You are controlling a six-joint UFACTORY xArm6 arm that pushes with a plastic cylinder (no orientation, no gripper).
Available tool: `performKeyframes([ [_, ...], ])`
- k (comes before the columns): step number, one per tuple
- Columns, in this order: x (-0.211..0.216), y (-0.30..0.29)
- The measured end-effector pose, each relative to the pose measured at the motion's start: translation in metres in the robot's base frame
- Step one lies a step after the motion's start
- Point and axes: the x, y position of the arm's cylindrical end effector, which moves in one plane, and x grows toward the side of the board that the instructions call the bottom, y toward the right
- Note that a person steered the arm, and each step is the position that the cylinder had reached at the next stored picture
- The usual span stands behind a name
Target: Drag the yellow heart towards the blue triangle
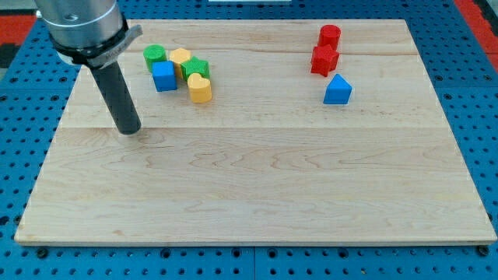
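The yellow heart (200, 88) lies at the upper left of the wooden board, at the lower right of a cluster of blocks. The blue triangle (337, 90) sits far to its right, in the upper right part of the board. My tip (128, 129) rests on the board to the lower left of the cluster, about a hand's width left of and below the yellow heart, touching no block.
The cluster also holds a green cylinder (155, 56), a yellow block (180, 57), a blue cube (164, 76) and a green block (197, 68). Two red blocks (330, 36) (324, 60) stand just above the blue triangle. The board (257, 179) lies on a blue pegboard.
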Motion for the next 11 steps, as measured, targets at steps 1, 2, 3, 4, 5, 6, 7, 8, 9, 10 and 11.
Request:
performKeyframes([
  [1,-0.038,0.011],
  [2,-0.061,0.048],
  [3,-0.081,0.091],
  [4,-0.089,0.118],
  [5,-0.089,0.146],
  [6,-0.083,0.174],
  [7,-0.055,0.170],
  [8,-0.037,0.163],
  [9,-0.047,0.178],
  [10,-0.062,0.186],
  [11,-0.040,0.233],
])
